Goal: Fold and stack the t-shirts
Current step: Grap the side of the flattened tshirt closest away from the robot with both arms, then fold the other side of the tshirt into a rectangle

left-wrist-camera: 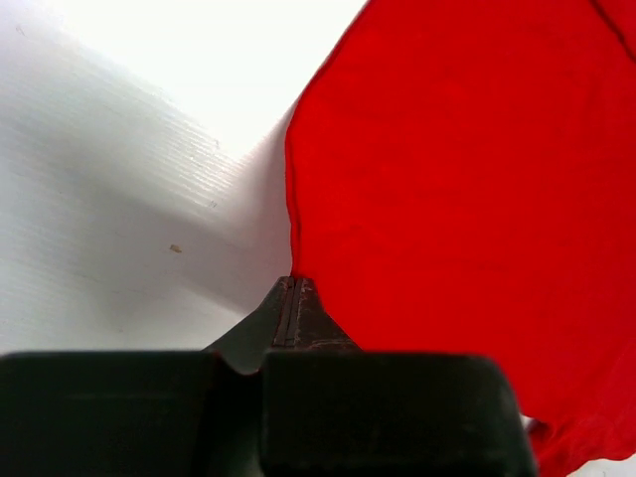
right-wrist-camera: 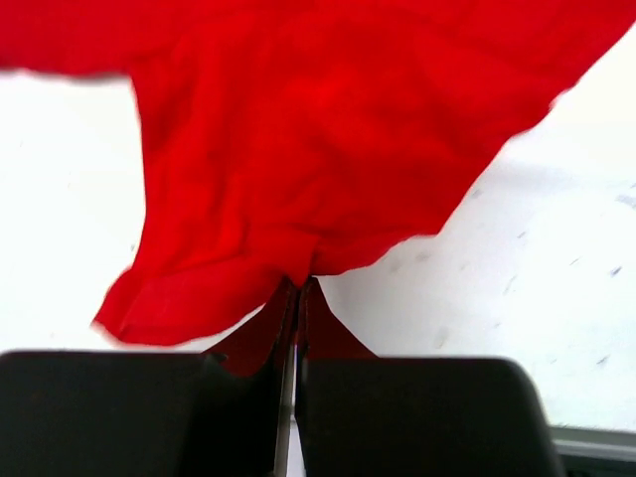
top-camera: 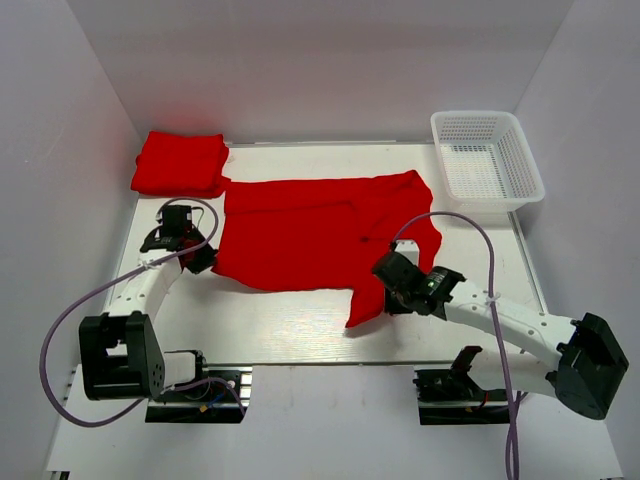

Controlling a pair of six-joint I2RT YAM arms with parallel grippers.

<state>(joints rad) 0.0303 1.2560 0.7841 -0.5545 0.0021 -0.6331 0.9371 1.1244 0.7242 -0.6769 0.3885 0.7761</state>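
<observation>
The step in hand appears to be the fold of the spread t-shirt (top-camera: pixel 300 235), a plain bright red short-sleeved garment of soft fabric lying across the middle of the flat white table (top-camera: pixel 300 325). Both arms have hold of it. The left gripper (top-camera: pixel 203 258) has its black fingers pressed together on the hem edge at the shirt's 8 o'clock corner. The left wrist view shows the cloth edge caught right at the fingertips. The right gripper (top-camera: pixel 388 268) is clamped the same way on a bunched fold at the shirt's 4 o'clock side, beside the sleeve that hangs down toward 6 o'clock.

The next move probably calls for both arms to lift together and carry the near edge over toward 12 o'clock. They would need to keep level so the cloth does not skew or slip from either pinch.

The shirt is rumpled rather than flat, with creases around the right pinch and an uneven far edge. A folded t-shirt (top-camera: pixel 180 163), a neat bright red fabric block, sits at the table's 10 o'clock corner, just touching the spread one. It is likely the base of the stack. A white plastic mesh basket (top-camera: pixel 475 115) stands at 2 o'clock, well apart from both grippers.
</observation>
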